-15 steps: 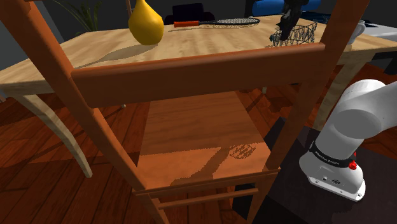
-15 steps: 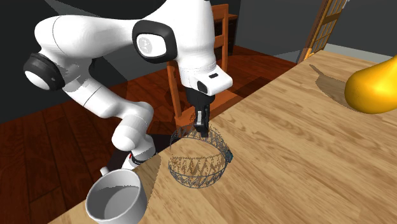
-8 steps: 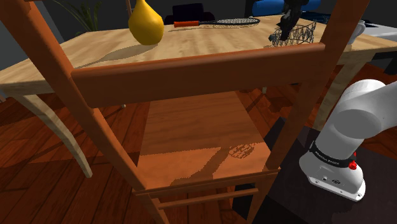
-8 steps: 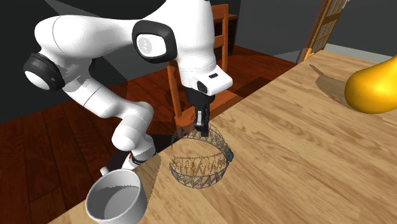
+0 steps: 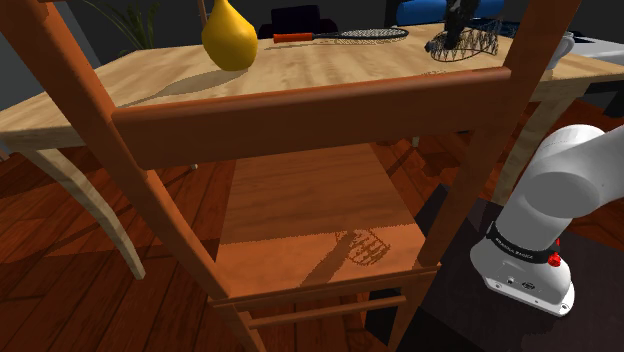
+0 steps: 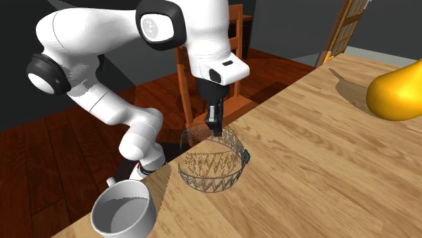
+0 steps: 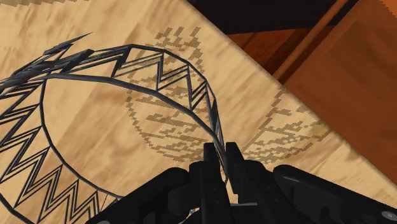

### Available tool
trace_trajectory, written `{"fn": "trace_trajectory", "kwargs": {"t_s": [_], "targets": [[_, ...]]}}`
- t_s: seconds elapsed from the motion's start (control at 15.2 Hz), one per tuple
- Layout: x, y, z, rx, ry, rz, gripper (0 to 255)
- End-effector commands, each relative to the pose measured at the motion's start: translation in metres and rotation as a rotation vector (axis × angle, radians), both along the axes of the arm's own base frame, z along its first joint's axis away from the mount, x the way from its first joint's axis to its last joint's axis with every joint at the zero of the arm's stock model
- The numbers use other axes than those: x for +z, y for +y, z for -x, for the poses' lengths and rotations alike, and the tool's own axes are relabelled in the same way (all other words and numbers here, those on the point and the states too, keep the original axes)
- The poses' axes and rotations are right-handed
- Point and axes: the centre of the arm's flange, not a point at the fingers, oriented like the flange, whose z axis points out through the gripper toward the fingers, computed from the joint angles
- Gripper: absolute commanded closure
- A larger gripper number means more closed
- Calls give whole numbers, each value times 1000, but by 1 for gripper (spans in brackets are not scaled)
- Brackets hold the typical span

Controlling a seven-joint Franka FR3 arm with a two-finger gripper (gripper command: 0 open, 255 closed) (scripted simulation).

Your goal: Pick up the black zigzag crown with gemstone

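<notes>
Shoulder view: tool (image 5: 457, 30) above right part of worktop, black wire crown (image 5: 465, 45) hanging beneath it.
Second exterior view: crown (image 6: 211, 177) tilted under tool (image 6: 215, 130), raised off worktop (image 6: 324, 155).
Wrist view: tool (image 7: 220, 153) pinching crown (image 7: 198, 92) rim.

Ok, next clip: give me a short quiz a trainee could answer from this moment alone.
1. True or false: the gripper is shut on the rim of the crown.
2. In the second exterior view, what stands at the edge of the table near the crown? A: white cup. B: red book. C: glass bottle.
3. Fill in the blank: the yellow thing on the table is shaped like a ____.

Key: 1 true; 2 A; 3 pear.
</notes>
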Motion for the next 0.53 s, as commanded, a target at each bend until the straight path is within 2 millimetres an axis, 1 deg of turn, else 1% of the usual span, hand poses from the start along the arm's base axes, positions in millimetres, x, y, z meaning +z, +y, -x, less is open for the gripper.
{"fn": "trace_trajectory", "kwargs": {"t_s": [0.0, 0.4, 0.46], "targets": [[11, 0, 0, 0, 0, 0, 255], [43, 0, 0, 0, 0, 0, 255], [44, 0, 0, 0, 0, 0, 255]]}}
